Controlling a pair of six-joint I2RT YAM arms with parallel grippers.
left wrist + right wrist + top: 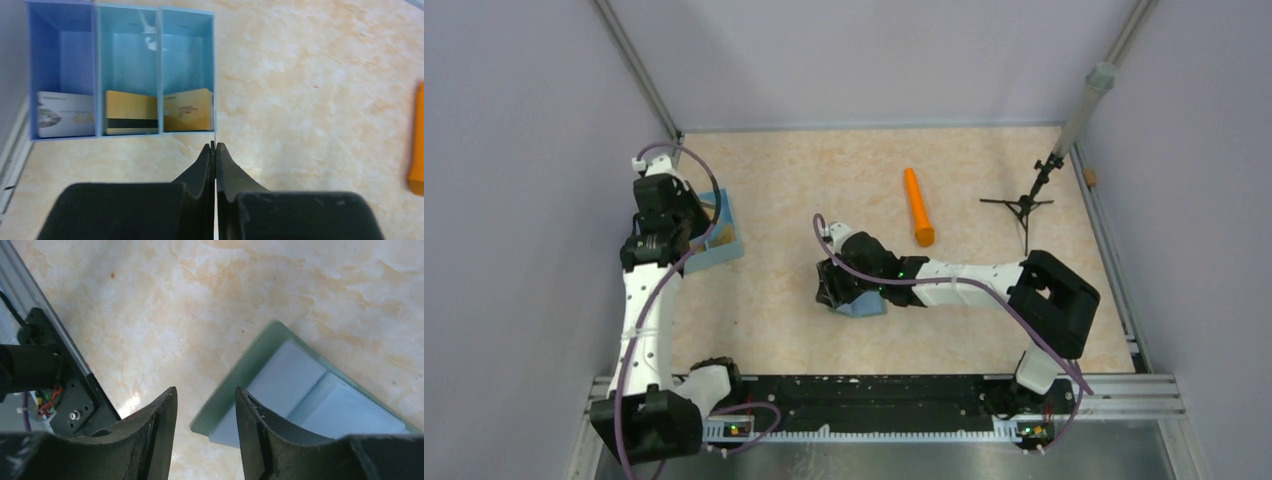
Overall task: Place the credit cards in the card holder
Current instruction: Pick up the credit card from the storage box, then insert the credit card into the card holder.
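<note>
In the left wrist view my left gripper [215, 145] is shut and empty. It hangs just in front of the blue three-compartment tray [97, 60], at the tray's right corner. The tray holds a white card [66, 114], a gold card with a dark stripe [131, 112] and a plain gold card [188, 110]. The card holder [300, 385] lies open mid-table, grey-green rim, pale blue inside. My right gripper [205, 389] is open above its corner, one finger over the wallet, the other over bare table.
An orange cylinder [918, 207] lies behind the card holder [864, 306]. A small black tripod stand [1024, 205] is at the back right. The tray [729, 245] sits by the left wall under my left gripper [696, 232]. A metal rail runs along the near edge.
</note>
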